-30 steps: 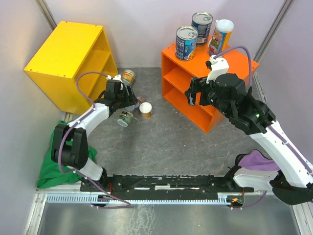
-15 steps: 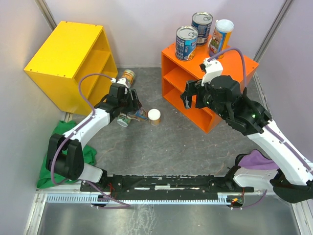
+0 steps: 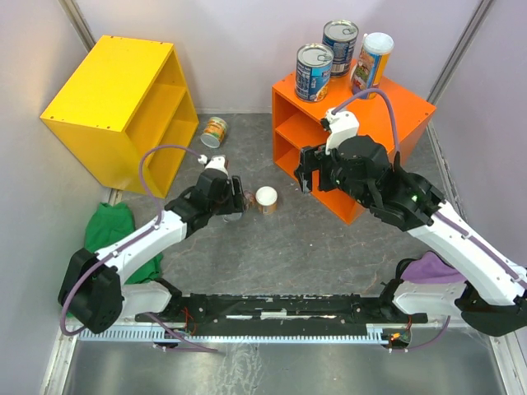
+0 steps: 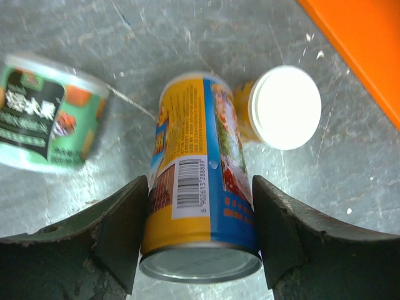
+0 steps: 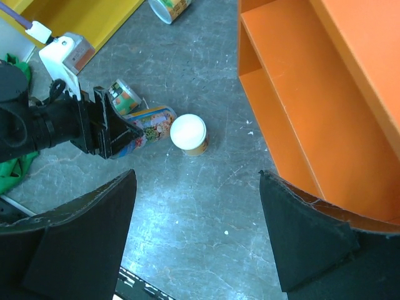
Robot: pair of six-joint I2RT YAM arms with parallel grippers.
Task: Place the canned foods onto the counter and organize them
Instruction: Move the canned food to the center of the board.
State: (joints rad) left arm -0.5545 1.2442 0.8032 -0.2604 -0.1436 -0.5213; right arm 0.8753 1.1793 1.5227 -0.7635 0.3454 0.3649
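My left gripper [image 4: 200, 187] is shut on a yellow-and-blue can [image 4: 200, 162] that lies on its side on the floor; its far end is against a short upright white-lidded can [image 4: 284, 106]. A green-labelled can [image 4: 50, 125] lies to the left. Another can [image 3: 215, 132] lies by the yellow cabinet. On the orange counter [image 3: 403, 111] stand two blue tins [image 3: 314, 72] and a slim white-lidded can [image 3: 372, 59]. My right gripper [image 5: 197, 181] hangs open and empty above the floor in front of the counter [image 5: 300, 94], with the white-lidded can [image 5: 188, 133] beyond it.
A yellow cabinet [image 3: 115, 90] stands at the back left. A green cloth [image 3: 111, 234] lies by the left arm's base, a purple one [image 3: 432, 267] by the right arm's. Grey walls close in on both sides.
The left gripper has slid right and nearer with the yellow-and-blue can, pushing the white-lidded can to the right. The right arm has moved slightly left and down in front of the counter.
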